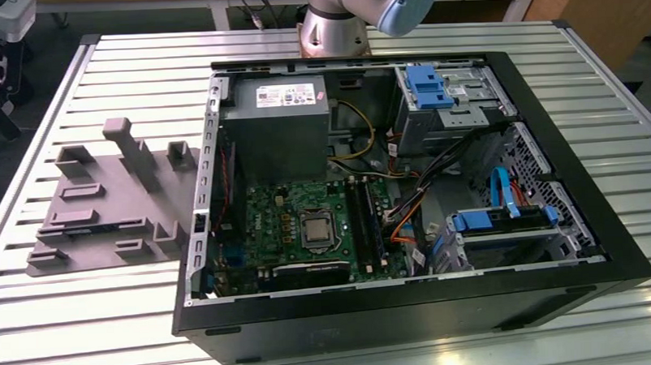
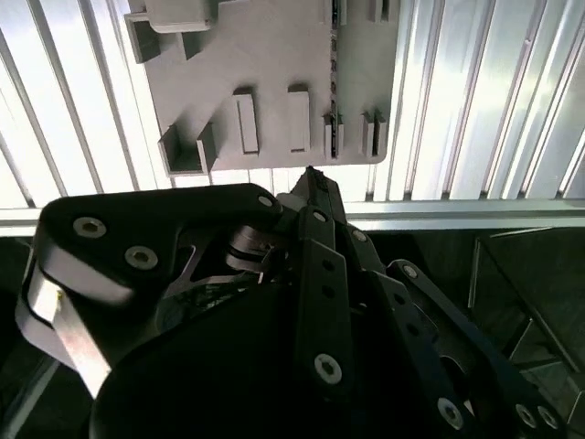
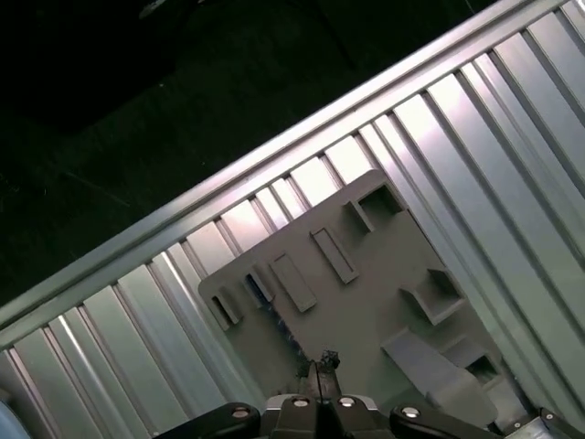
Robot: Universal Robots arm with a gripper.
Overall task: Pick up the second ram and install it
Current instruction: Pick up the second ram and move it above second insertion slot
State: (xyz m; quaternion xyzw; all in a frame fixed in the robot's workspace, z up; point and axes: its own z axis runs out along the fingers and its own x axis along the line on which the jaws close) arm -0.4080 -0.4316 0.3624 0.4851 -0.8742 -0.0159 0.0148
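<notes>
The second ram (image 2: pixel 335 87) stands on edge in the slots of a grey holder plate (image 2: pixel 274 55), seen as a thin dark strip. In the first wrist view, the ram (image 3: pixel 260 289) shows a blue end on the same plate (image 3: pixel 366 293). My gripper (image 3: pixel 320 359) hangs well above the plate, apart from the ram, and its fingertips look shut with nothing between them. In the second wrist view my gripper (image 2: pixel 311 176) points toward the plate's edge near the ram's end. The plate (image 1: pixel 99 198) lies at the exterior view's left, beside the open computer case (image 1: pixel 588 246).
Inside the case lie the green motherboard (image 1: pixel 294 216) with its dark memory slots (image 1: pixel 367 222), a grey power supply (image 1: pixel 274 111), blue drive clips (image 1: pixel 425 86) and loose cables. The slatted metal table (image 1: pixel 92 320) ends in a rail, with dark floor beyond.
</notes>
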